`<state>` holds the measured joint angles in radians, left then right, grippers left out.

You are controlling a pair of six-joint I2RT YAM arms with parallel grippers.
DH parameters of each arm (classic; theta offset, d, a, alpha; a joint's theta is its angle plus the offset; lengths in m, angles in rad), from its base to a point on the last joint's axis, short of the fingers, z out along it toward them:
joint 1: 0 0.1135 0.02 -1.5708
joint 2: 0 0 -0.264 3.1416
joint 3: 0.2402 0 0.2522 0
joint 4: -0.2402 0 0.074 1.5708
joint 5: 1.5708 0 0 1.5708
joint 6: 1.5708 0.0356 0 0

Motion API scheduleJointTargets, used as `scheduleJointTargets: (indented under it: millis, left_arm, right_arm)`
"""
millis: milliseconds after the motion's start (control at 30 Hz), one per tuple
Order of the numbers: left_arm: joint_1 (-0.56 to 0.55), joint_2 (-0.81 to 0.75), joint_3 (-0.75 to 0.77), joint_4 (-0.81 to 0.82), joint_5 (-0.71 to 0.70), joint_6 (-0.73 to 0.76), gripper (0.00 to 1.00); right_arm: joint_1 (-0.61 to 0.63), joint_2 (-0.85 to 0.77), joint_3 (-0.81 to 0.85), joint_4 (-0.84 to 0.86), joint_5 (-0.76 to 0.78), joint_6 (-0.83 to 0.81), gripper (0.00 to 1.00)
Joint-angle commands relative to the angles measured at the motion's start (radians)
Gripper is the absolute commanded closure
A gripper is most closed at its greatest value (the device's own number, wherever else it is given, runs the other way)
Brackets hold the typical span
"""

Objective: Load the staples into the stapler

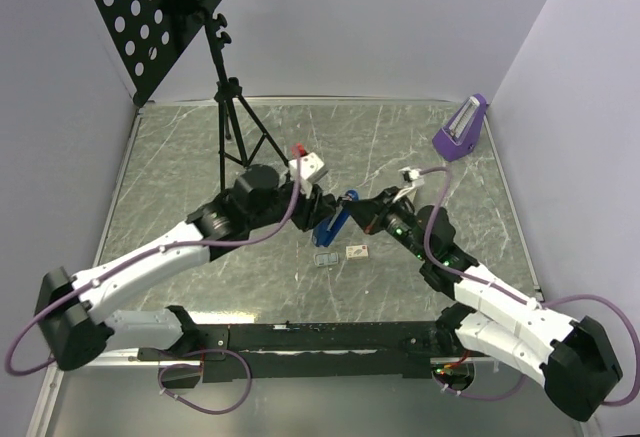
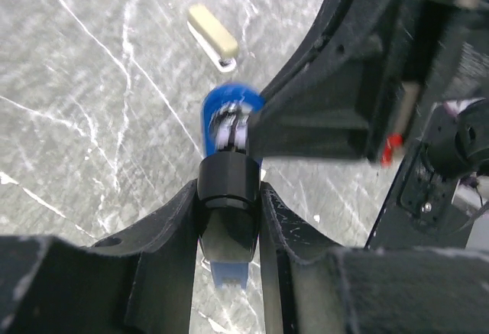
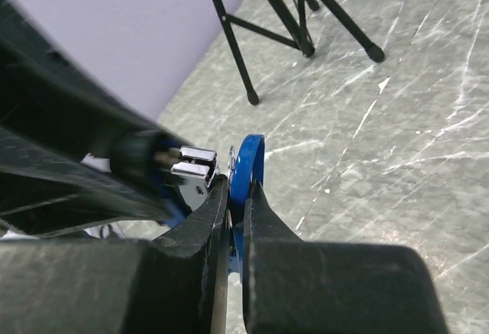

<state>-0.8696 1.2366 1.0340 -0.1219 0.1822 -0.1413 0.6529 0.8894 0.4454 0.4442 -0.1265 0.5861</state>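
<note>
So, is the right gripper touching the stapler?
Touching. The right wrist view shows the right gripper with both fingers pinched on the blue edge of the stapler, with no gap between them.

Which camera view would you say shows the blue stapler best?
The left wrist view: the stapler fills the middle, clamped in the left pincer. The top external view shows it small and far off; the right wrist view only a blue edge in the right pincer.

staples box (image 1: 357, 251) print unreadable, stapler (image 1: 335, 222) mostly hidden
</note>
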Motion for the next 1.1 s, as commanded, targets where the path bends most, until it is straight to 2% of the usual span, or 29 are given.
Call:
scheduleJointTargets:
  millis: [0,233,533,867,1067]
  left_arm:
    - [-0.016,-0.153,-0.102,0.114,-0.101,-0.038,0.99]
    - [-0.003,-0.348,-0.302,0.24,-0.257,-0.133,0.99]
    - [-0.003,-0.532,-0.54,0.393,-0.394,-0.334,0.99]
    - [-0.002,-0.663,-0.779,0.556,-0.478,-0.533,0.99]
    - [-0.002,-0.641,-0.871,0.665,-0.455,-0.662,0.83]
  right_arm:
    - [-0.11,-0.098,-0.063,0.18,-0.001,0.173,1.0]
    - [-0.262,-0.227,-0.152,0.258,-0.035,0.336,1.0]
    - [-0.314,-0.299,-0.235,0.424,0.033,0.527,1.0]
    - [-0.329,-0.265,-0.231,0.605,0.151,0.699,1.0]
    - [-0.329,-0.193,-0.202,0.721,0.139,0.761,1.0]
